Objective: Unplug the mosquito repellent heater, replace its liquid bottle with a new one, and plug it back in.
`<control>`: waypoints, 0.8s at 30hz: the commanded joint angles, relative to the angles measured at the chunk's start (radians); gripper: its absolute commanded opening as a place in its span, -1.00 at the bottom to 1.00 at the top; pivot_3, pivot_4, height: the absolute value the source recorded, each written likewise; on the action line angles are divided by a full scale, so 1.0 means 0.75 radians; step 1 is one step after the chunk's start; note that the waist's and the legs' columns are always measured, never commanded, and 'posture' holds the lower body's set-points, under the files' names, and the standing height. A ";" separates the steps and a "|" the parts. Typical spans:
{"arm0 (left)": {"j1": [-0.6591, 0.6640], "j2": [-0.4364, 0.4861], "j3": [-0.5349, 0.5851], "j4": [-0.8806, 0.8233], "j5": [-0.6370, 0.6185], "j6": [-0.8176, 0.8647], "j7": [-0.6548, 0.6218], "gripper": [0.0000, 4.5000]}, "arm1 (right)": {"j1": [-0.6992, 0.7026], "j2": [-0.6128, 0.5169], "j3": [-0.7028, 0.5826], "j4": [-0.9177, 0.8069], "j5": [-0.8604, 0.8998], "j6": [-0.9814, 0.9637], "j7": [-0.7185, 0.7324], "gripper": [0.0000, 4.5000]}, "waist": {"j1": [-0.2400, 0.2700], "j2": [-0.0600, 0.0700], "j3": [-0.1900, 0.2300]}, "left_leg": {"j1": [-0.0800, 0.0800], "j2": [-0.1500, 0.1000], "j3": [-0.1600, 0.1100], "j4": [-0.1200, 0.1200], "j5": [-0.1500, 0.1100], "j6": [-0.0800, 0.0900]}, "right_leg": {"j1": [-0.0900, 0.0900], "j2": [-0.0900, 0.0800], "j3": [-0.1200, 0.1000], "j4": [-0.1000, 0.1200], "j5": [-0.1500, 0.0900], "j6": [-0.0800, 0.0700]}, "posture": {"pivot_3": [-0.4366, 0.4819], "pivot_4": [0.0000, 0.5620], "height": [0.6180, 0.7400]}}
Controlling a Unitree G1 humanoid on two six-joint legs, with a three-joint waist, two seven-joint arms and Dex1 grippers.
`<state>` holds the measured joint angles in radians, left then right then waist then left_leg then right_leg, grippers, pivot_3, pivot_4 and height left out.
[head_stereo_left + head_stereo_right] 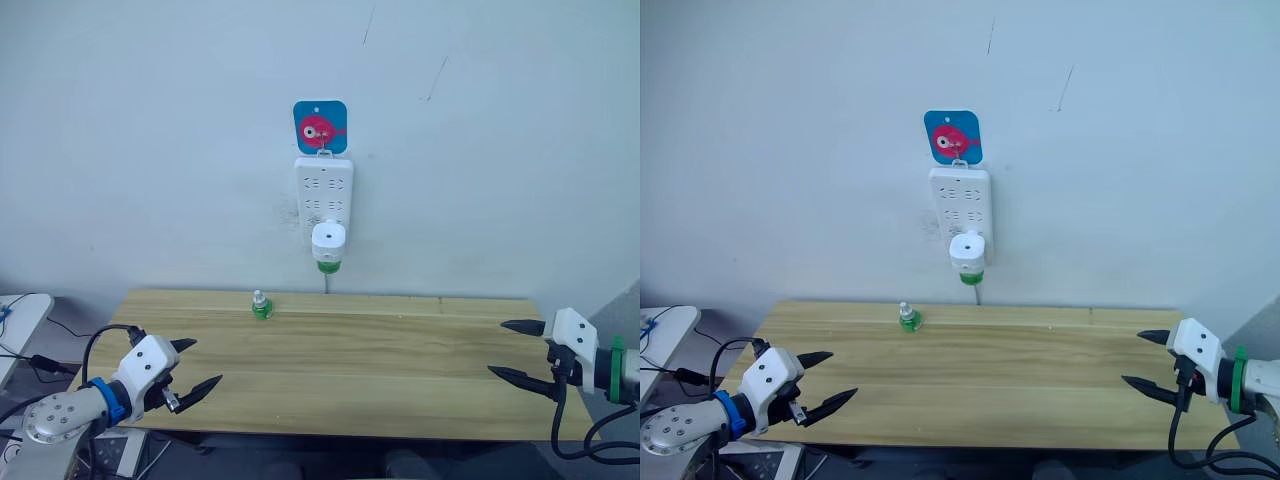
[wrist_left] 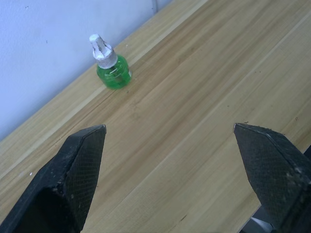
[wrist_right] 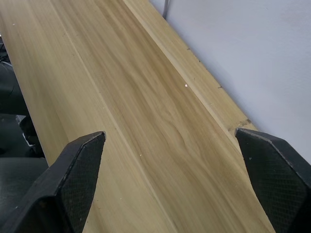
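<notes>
At the near corners of the wooden table (image 1: 400, 360), the left gripper (image 1: 192, 368) and right gripper (image 1: 518, 350) hover with jaws wide, holding nothing. Farther back, a green liquid bottle (image 1: 261, 305) stands upright near the wall. Above it, the mosquito repellent heater (image 1: 328, 246) sits plugged into the wall-hung power strip (image 1: 324, 190).

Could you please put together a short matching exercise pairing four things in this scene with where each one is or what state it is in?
Things:
1. mosquito repellent heater
2. spare green bottle
3. fish sticker
4. left gripper

Places or states:
A. standing upright on the wooden table, near the wall
B. on the wall just above the power strip
C. open and holding nothing, over the table's near left corner
D. plugged into the power strip's lower end, a green bottle under it

Pairs: 1-D, 2-A, 3-B, 4-C
</notes>
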<state>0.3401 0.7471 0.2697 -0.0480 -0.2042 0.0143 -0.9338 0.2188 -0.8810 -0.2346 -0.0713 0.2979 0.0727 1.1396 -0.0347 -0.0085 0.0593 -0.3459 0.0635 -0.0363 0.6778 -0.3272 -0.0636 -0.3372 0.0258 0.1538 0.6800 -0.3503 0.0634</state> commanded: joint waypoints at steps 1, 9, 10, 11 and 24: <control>-0.015 0.016 0.010 -0.041 -0.027 0.005 -0.007 0.98 | -0.006 -0.020 -0.036 -0.048 0.021 0.002 -0.002 0.99 | 0.000 0.000 0.001 | 0.000 0.000 0.000 0.000 0.000 0.000 | 0.000 0.000 0.000 0.000 0.000 0.000 | -0.07 -0.86 1.00; -0.033 0.034 0.047 -0.036 -0.071 0.048 -0.022 0.98 | -0.007 -0.019 -0.037 -0.068 0.027 0.028 -0.003 0.99 | 0.000 -0.003 0.004 | 0.000 0.000 0.000 0.000 0.000 0.000 | 0.000 0.000 0.000 0.000 0.000 0.000 | -0.06 -0.86 1.00; -0.034 0.034 0.052 -0.035 -0.076 0.040 -0.024 0.98 | -0.008 -0.020 -0.037 -0.065 0.027 0.028 -0.002 0.99 | 0.000 -0.003 0.005 | 0.000 0.000 0.000 0.000 0.000 0.000 | 0.000 0.000 0.000 0.000 0.000 0.000 | -0.06 -0.86 1.00; -0.034 0.035 0.058 -0.035 -0.082 0.043 -0.026 0.98 | -0.010 -0.020 -0.036 -0.061 0.026 0.027 0.000 0.99 | 0.000 -0.003 0.005 | 0.000 0.000 0.000 0.000 0.000 0.000 | 0.000 0.000 0.000 0.000 0.000 0.000 | -0.06 -0.86 1.00; -0.019 0.059 0.073 0.012 -0.092 0.032 -0.051 0.98 | -0.009 -0.021 -0.039 -0.030 0.016 0.003 0.009 0.99 | 0.000 -0.004 0.009 | 0.000 0.000 0.001 0.000 0.000 0.000 | -0.001 0.000 0.000 0.000 0.000 0.000 | -0.06 -0.87 1.00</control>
<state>0.3258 0.7799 0.2916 -0.0294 -0.2661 0.0549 -0.9719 0.2186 -0.8813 -0.2347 -0.0884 0.2980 0.0932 1.1401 -0.0346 -0.0113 0.0660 -0.3463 0.0637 -0.0357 0.6777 -0.3272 -0.0636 -0.3379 0.0257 0.1541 0.6800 -0.3503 0.0634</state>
